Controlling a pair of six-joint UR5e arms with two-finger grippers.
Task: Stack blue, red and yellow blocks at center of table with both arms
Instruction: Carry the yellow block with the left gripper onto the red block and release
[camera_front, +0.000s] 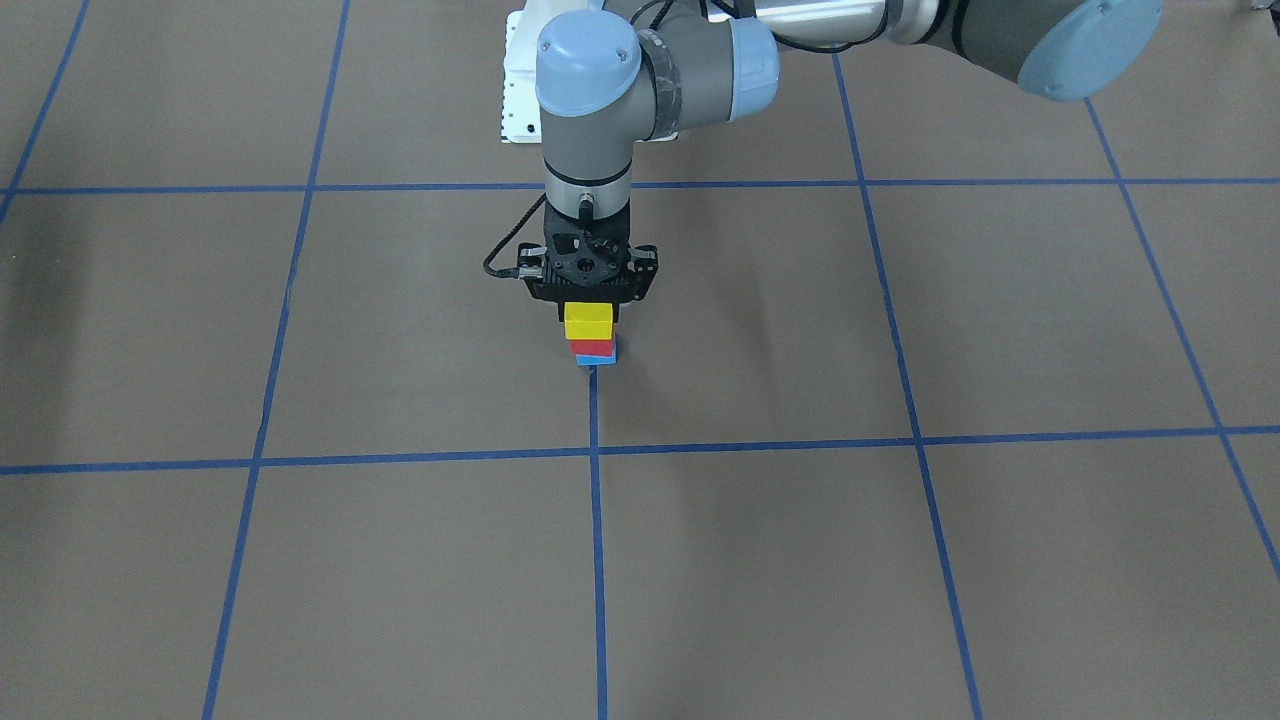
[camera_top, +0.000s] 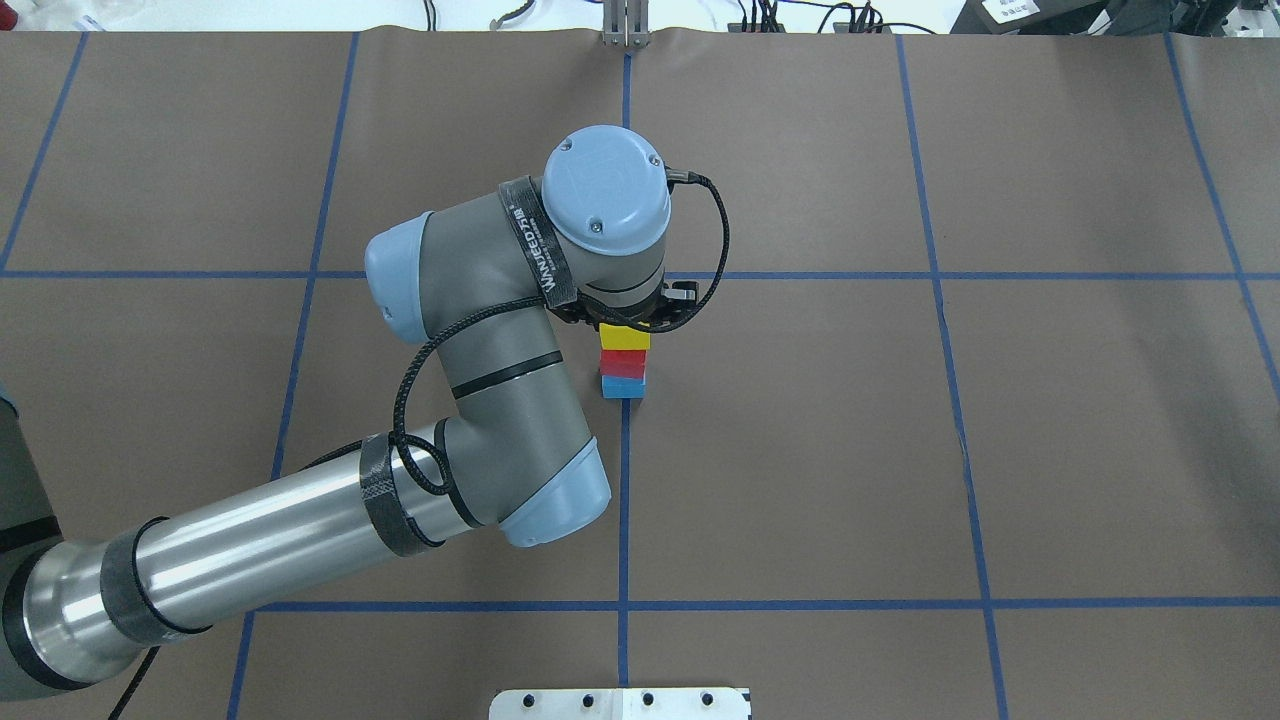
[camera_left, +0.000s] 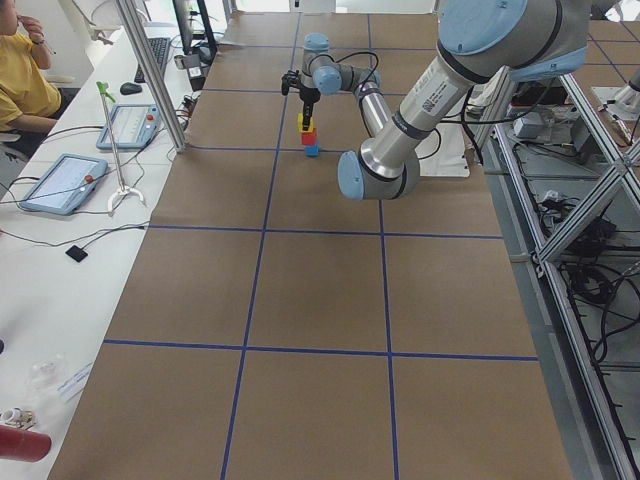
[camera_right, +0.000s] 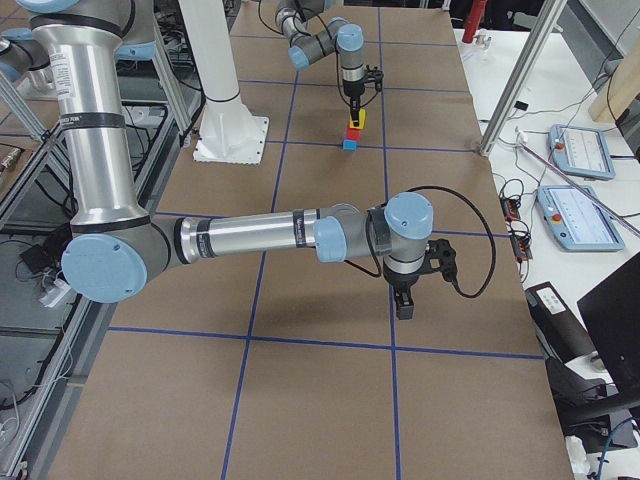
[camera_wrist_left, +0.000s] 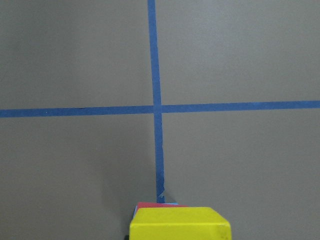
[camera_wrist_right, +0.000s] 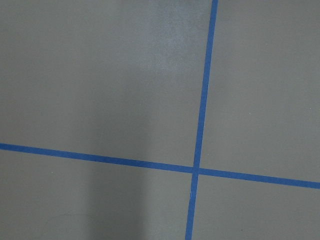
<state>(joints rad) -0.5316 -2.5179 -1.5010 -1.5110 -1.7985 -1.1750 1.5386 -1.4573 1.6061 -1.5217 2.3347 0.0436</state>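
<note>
The yellow block (camera_front: 588, 322) sits on the red block (camera_front: 590, 347), which sits on the blue block (camera_front: 597, 358), at the table's centre on a blue tape line. The stack also shows in the overhead view, yellow (camera_top: 624, 338), red (camera_top: 622, 363) and blue (camera_top: 622, 387). My left gripper (camera_front: 589, 310) points straight down onto the stack and seems shut on the yellow block (camera_wrist_left: 180, 225); its fingers are mostly hidden. My right gripper (camera_right: 404, 308) hangs low over bare table far from the stack; I cannot tell whether it is open.
The robot's white base plate (camera_top: 620, 703) lies at the table's near edge. Blue tape lines (camera_top: 625, 500) grid the brown table. A side bench with tablets (camera_left: 60, 180) and a metal post (camera_left: 150, 70) stands beyond the far edge, with a seated person.
</note>
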